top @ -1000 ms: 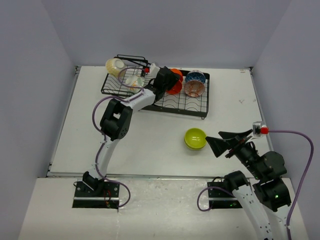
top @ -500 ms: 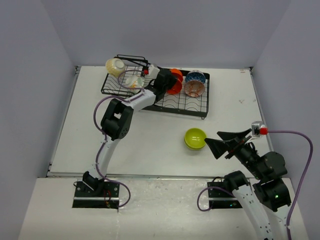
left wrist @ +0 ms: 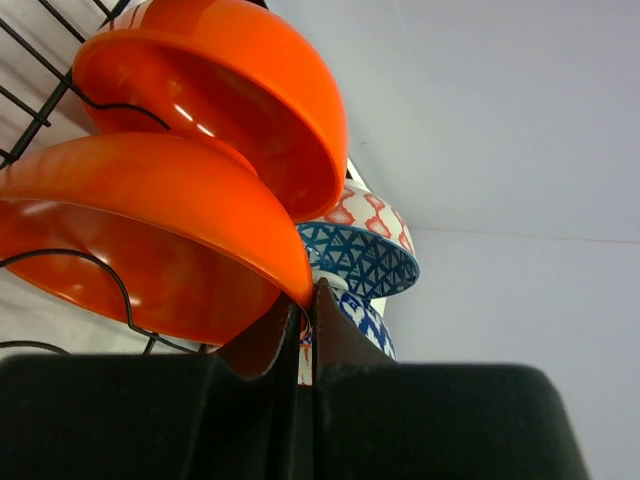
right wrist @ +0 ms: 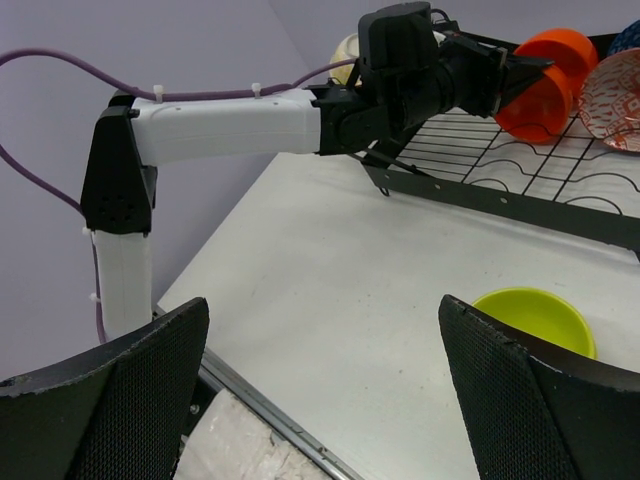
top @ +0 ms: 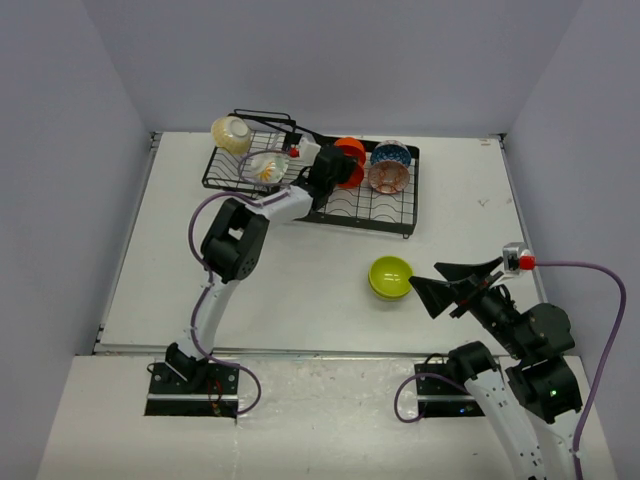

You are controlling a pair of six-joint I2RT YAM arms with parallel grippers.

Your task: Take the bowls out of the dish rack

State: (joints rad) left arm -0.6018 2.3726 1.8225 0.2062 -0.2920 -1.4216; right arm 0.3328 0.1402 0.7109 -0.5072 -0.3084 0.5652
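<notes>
At the rack's middle, the left gripper [left wrist: 305,300] is seen closed to a sliver on the rim of the nearer orange-red bowl [left wrist: 150,250]. Against a second ago, the wrist is shifted slightly toward the near left. The bowl appears barely moved and is still seated in the dish rack [top: 380,215], so extraction is judged only just begun. The blue patterned bowl [left wrist: 360,255] is racked to the right. The right gripper [top: 432,278] is held wide open, empty and unmoved, beside the lime green bowl [top: 390,277] already on the table [top: 300,290].

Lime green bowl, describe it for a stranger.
Find the black wire dish rack at the far side of the white table. Nearer, on the tabletop, sits the lime green round bowl, the only green one and the only bowl outside the rack.
</notes>
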